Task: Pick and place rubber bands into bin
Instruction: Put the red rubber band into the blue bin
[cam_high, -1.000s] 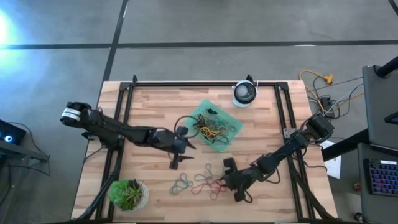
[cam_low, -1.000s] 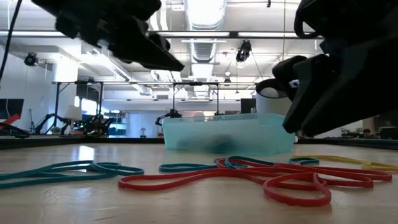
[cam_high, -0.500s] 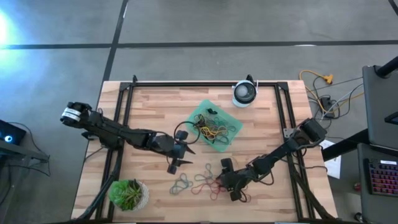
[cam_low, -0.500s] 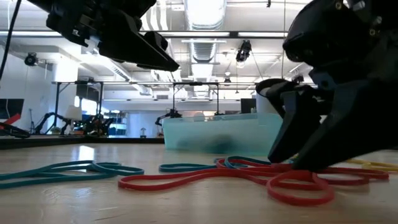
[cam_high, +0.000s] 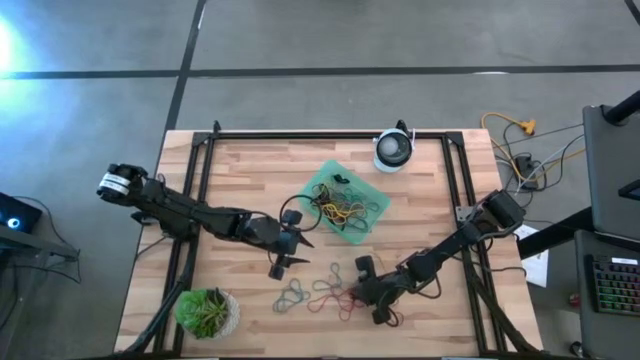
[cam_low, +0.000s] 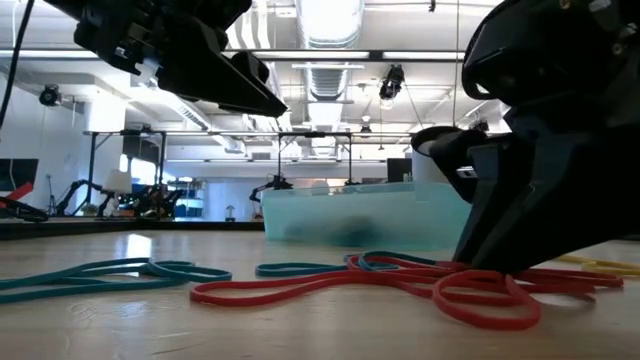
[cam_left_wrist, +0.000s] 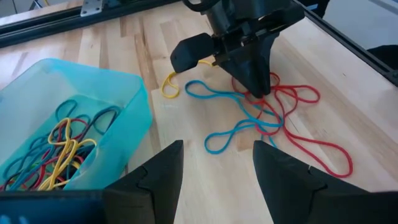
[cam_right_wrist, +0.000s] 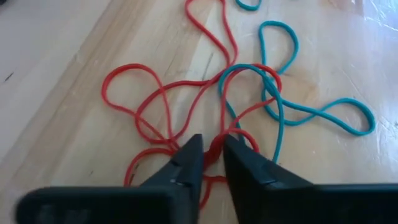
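Note:
Loose rubber bands lie flat on the wood near the table's near edge: a red tangle (cam_high: 330, 295), blue-green loops (cam_high: 293, 295), one yellow loop (cam_left_wrist: 169, 87). The mint-green bin (cam_high: 345, 200) sits mid-table with several bands inside (cam_left_wrist: 59, 140). My right gripper (cam_high: 352, 292) is down on the red tangle's right side, fingers shut on red strands. My left gripper (cam_high: 292, 255) hovers open above the table, just left of the bin's near corner, and holds nothing. My right gripper pinches red band strands (cam_right_wrist: 214, 148) between its two fingers (cam_right_wrist: 189, 167), at the tangle's right side where a blue loop crosses. The fingers slant down from the table's right with their tips at the table surface (cam_low: 490, 265). The bands still lie flat and slack.
A round white-and-black device (cam_high: 393, 150) stands at the far edge. A potted plant (cam_high: 207, 312) sits at the near left corner. Black rails (cam_high: 205, 170) run along the table's sides. Bare wood shows between the bin and the loose bands (cam_left_wrist: 186, 130).
My right gripper has moved down and a little toward the table's left onto the red tangle. Its fingers, spread half a second ago, have shut on red strands. The bands have barely shifted.

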